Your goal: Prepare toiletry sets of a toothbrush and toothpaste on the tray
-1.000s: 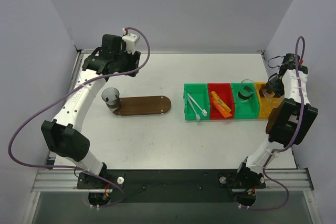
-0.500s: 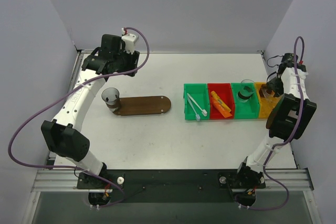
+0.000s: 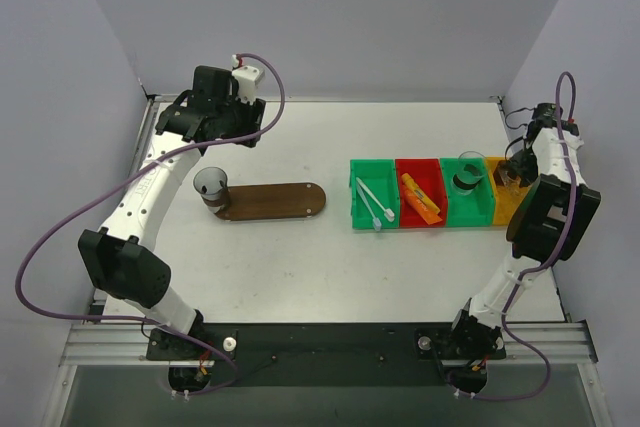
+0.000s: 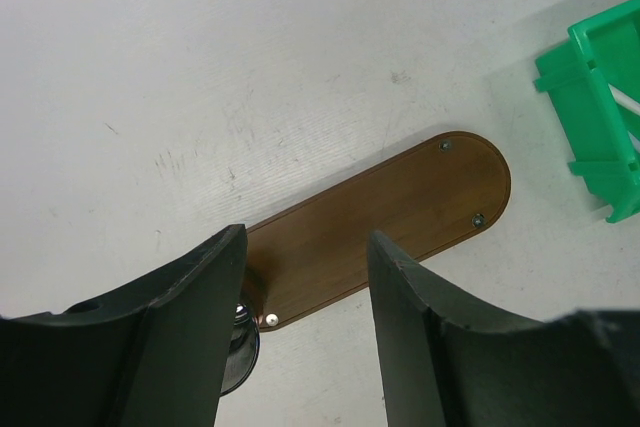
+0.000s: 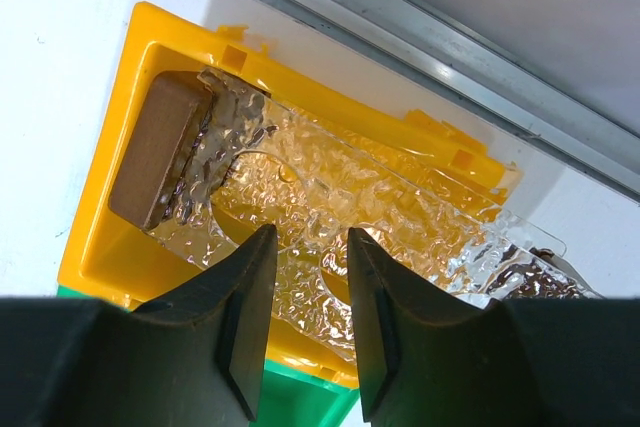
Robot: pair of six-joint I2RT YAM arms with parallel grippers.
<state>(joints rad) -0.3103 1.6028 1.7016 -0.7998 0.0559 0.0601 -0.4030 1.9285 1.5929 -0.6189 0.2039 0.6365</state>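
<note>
The dark brown oval tray (image 3: 275, 201) lies left of centre on the table, with a clear cup (image 3: 211, 187) standing on its left end. White toothbrushes (image 3: 372, 205) lie in the left green bin (image 3: 357, 179), and orange toothpaste tubes (image 3: 421, 197) lie in the red bin (image 3: 432, 169). My left gripper (image 3: 215, 125) hangs high behind the tray, open and holding nothing; in its wrist view the left gripper (image 4: 305, 237) frames the tray (image 4: 390, 212). My right gripper (image 3: 515, 169) is down in the yellow bin (image 5: 110, 217). There the right gripper (image 5: 311, 237) is open, its fingers on either side of a clear textured cup's wall (image 5: 300, 177).
A second green bin (image 3: 478, 209) holding a clear cup (image 3: 467, 173) sits between the red and yellow bins. A brown block (image 5: 160, 162) lies in the yellow bin beside the clear cups. A metal rail (image 5: 450, 47) runs just to the right of that bin. Grey walls close in the table.
The right arm's upper links have shifted slightly back and left while its gripper stays over the yellow bin. The left arm, tray and bins have not moved.
</note>
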